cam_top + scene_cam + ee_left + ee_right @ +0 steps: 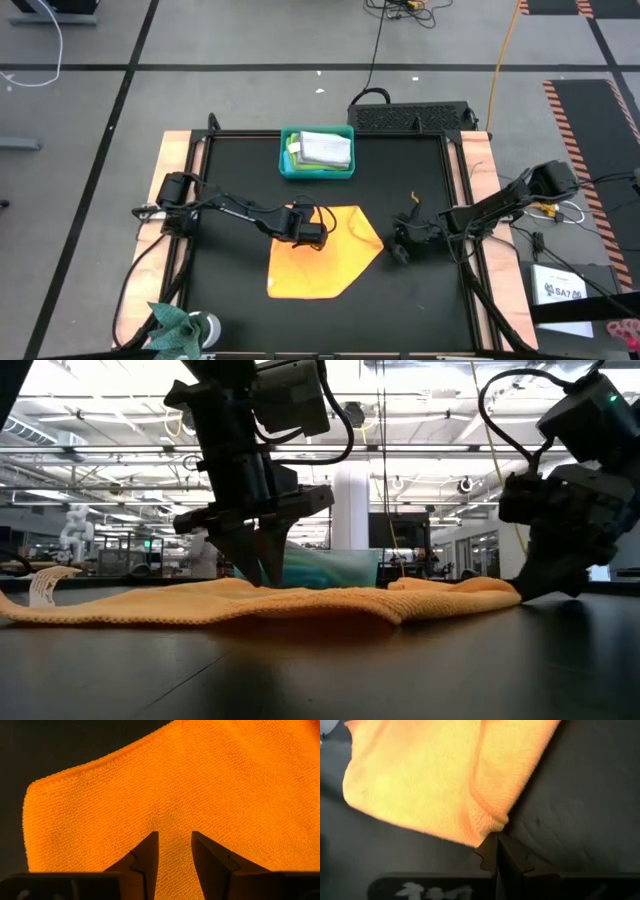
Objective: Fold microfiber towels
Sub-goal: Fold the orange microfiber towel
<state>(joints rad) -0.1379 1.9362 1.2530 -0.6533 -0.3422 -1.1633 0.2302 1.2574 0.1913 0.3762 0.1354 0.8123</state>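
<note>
An orange-yellow microfiber towel point(325, 265) lies spread on the black table top, with its far right corner folded over onto itself point(495, 795). My left gripper point(308, 235) stands over the towel's far left part, pointing steeply down, open, its tips down at the cloth point(262, 580). My right gripper point(400, 252) is shut, low at the towel's right corner point(500, 590). A teal bin point(288, 165) at the table's far side holds folded towels point(325, 148). My left gripper has both open fingertips point(150, 842) on the towel's top face point(175, 820), near its far left corner, coming steeply from above. The cloth lies flat on the table between and around the tips. My right gripper has its shut tips point(492, 845) against the edge of the folded-over right corner point(492, 826), slanting down from the table's right side. Whether any cloth sits between the fingers I cannot tell. The towel lies slack on the table.
The bin stands behind the towel at the far middle. A small green plant point(180, 328) sits at the near left corner. Bare black table top point(430, 300) lies to the near right and left of the towel.
</note>
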